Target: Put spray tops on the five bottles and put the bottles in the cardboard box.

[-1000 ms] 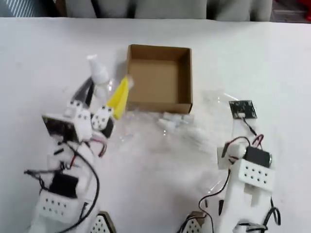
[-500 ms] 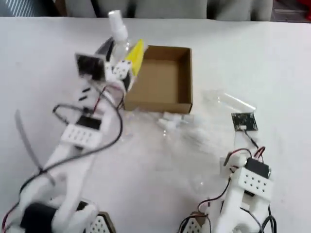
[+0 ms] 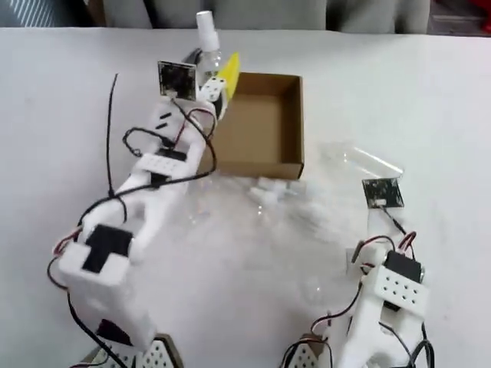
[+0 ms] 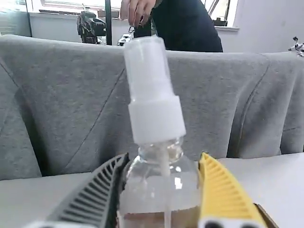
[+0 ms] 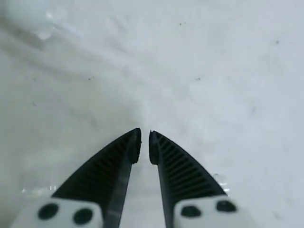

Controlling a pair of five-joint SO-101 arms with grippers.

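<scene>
Gripping a capped spray bottle (image 4: 159,194), left gripper (image 4: 161,164) hung by the cardboard box's (image 3: 253,167) corner. Boxing step; next move called for shifting inward, then releasing.

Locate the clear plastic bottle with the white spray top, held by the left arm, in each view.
High view: the clear plastic bottle with white spray top is held in the left tool, at the far-left corner of the brown cardboard box.
Left wrist view: the bottle is clamped in the tool.
Right wrist view: white tabletop ahead of the right tool.
Shared landmark: the left tool's yellow finger.
</scene>
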